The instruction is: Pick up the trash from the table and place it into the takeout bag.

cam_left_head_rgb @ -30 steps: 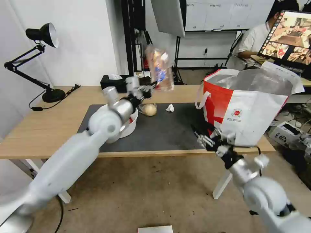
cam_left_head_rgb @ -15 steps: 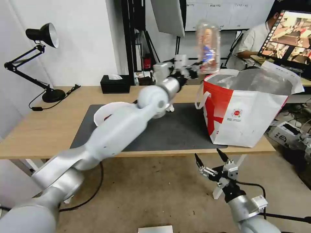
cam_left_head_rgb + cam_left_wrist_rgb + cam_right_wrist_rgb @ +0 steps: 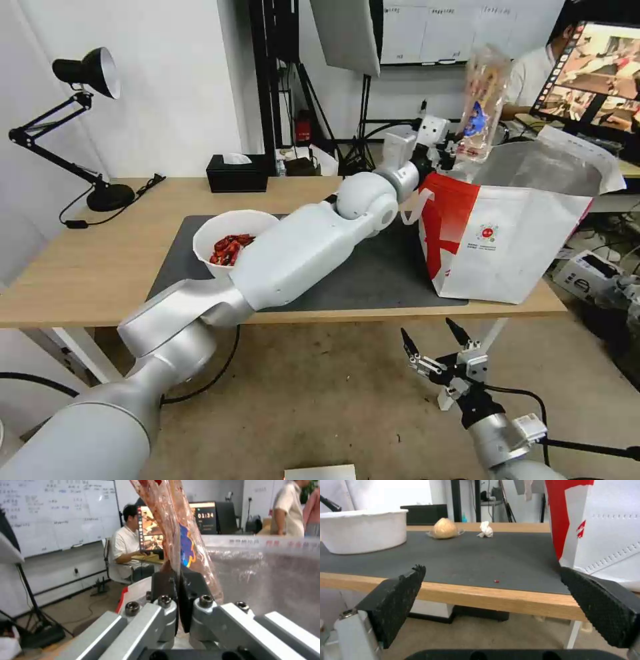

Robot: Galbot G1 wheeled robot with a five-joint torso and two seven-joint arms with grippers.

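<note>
My left gripper [image 3: 455,141] is shut on the lower edge of the clear plastic pouch [image 3: 481,100] with red bits, holding it upright over the open mouth of the takeout bag [image 3: 520,233]. The left wrist view shows the pouch [image 3: 181,532] pinched in my left gripper [image 3: 180,600], with the bag's foil lining [image 3: 266,580] behind. The white bowl [image 3: 233,243] of crayfish shells sits on the dark mat [image 3: 360,273]. My right gripper [image 3: 437,341] is held open in front of the table's front edge [image 3: 87,293]. In the right wrist view the bun [image 3: 444,528] and tissue [image 3: 486,532] lie on the mat [image 3: 470,555].
A black desk lamp [image 3: 87,73] and a black tissue box [image 3: 237,173] stand at the table's back left. A small red crumb [image 3: 496,581] lies near the mat's front. The bag [image 3: 603,530] takes up the table's right end. My left arm spans the mat.
My left arm swung right and up, carrying the plastic pouch from above the mat to over the bag's mouth. My right gripper dropped from the table's edge to in front of it.
</note>
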